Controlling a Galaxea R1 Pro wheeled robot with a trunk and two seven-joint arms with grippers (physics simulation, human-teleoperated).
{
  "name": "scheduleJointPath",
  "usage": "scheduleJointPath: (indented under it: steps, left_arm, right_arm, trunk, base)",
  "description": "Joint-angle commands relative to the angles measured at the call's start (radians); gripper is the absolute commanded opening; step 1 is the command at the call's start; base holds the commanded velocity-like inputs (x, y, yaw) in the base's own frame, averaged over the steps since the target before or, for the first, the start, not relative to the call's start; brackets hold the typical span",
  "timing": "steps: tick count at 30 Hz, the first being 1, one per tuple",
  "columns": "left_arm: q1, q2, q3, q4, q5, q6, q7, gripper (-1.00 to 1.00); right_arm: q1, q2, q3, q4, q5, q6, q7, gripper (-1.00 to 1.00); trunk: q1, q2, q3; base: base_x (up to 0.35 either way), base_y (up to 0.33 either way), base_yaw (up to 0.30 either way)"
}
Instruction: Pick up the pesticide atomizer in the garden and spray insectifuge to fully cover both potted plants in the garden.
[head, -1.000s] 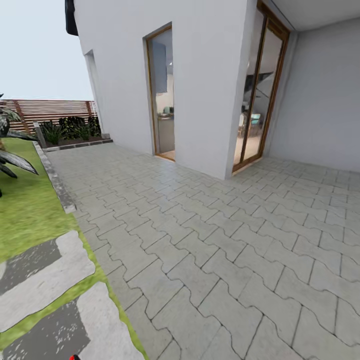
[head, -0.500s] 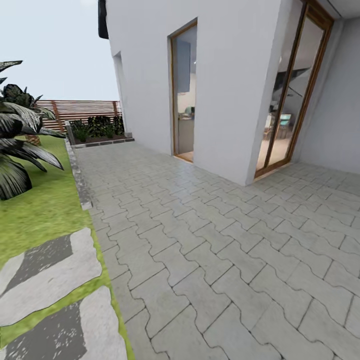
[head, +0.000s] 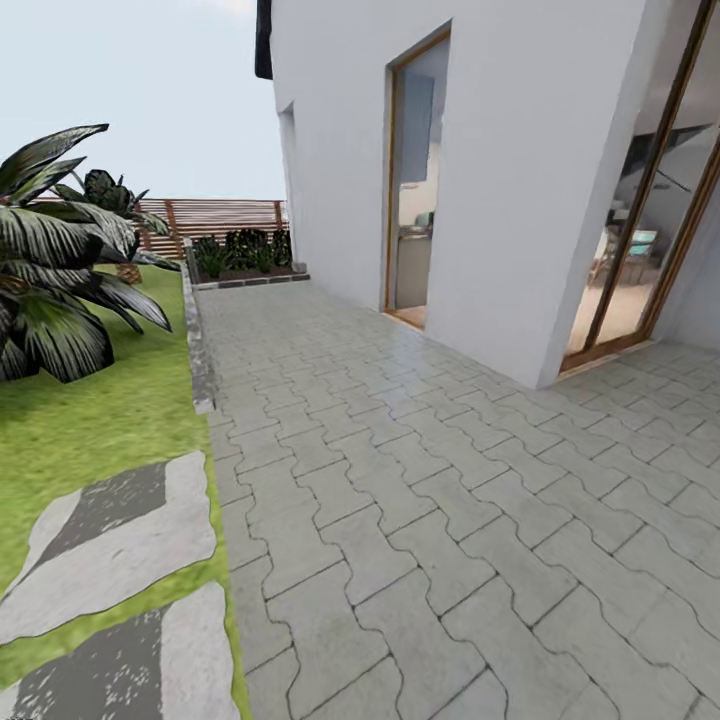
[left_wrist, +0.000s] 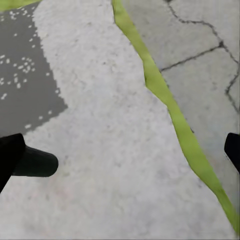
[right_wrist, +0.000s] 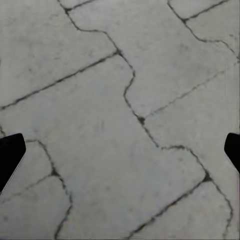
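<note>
The pesticide atomizer and the potted plants are out of view. The garden's green lawn lies at the left of the head view, with a brown slatted fence far behind it. My left gripper is open, its black fingers wide apart over a pale stepping stone edged by a strip of grass. My right gripper is open too, above grey interlocking pavers, with nothing between its fingers.
A big spiky striped plant stands in the lawn at the left. Grey stepping stones cross the grass near me. A stone kerb divides lawn from paving. The white house wall with a doorway rises at the right.
The whole head view has shifted: the camera has turned left, so the house sits further right and more of the spiky plant has come into the picture.
</note>
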Motion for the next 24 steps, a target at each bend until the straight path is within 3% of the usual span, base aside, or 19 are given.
scheduleJointPath:
  steps: [1,24]
  left_arm:
    - [-0.001,0.0,0.003,0.001,0.001,-0.004,0.0,1.0]
    - [-0.001,0.0,0.003,0.001,0.005,-0.004,0.0,1.0]
  right_arm:
    - [0.0,0.0,-0.001,0.0,0.0,-0.003,0.0,1.0]
    - [0.0,0.0,-0.001,0.0,0.0,-0.003,0.0,1.0]
  trunk:
    - [0.0,0.0,-0.001]
    - [0.0,0.0,-0.001]
  base:
    - [0.284,-0.208,0.277]
    - [0.25,-0.236,0.277]
